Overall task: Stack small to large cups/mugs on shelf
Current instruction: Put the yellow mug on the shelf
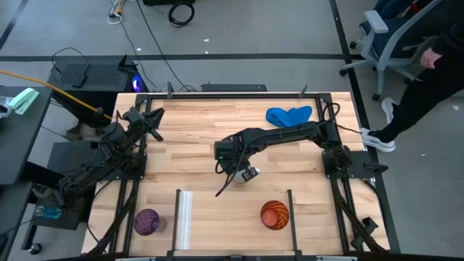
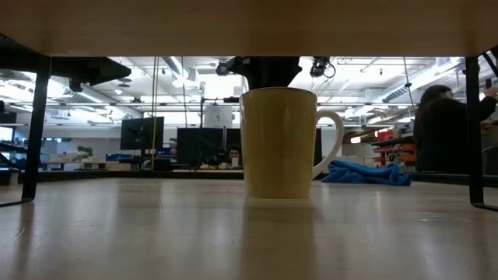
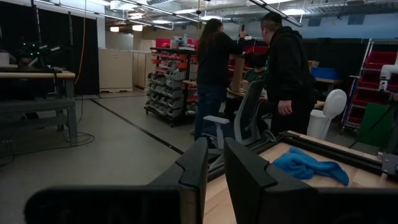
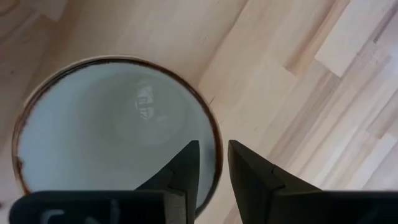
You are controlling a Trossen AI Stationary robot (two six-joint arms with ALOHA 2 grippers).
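Observation:
A pale yellow mug (image 4: 112, 124) with a handle (image 2: 331, 144) stands upright on its base mid-table (image 2: 280, 144). My right gripper (image 4: 213, 158) hangs over it, pointing down and open. One finger is inside the rim (image 4: 217, 146) and one outside, with a gap showing on each side. An orange patterned cup (image 1: 275, 214) stands on the shelf (image 1: 232, 217) close to the dark post. A purple cup (image 1: 147, 221) stands left of the pale strip (image 1: 183, 217). My left gripper (image 3: 216, 162) waits at the table's left edge (image 1: 156, 119), slightly open with nothing in it.
A blue cloth (image 1: 288, 114) lies at the far right of the table. Bare wood lies between the mug and the shelf. Two people and a chair (image 3: 242, 124) are in the room beyond the table.

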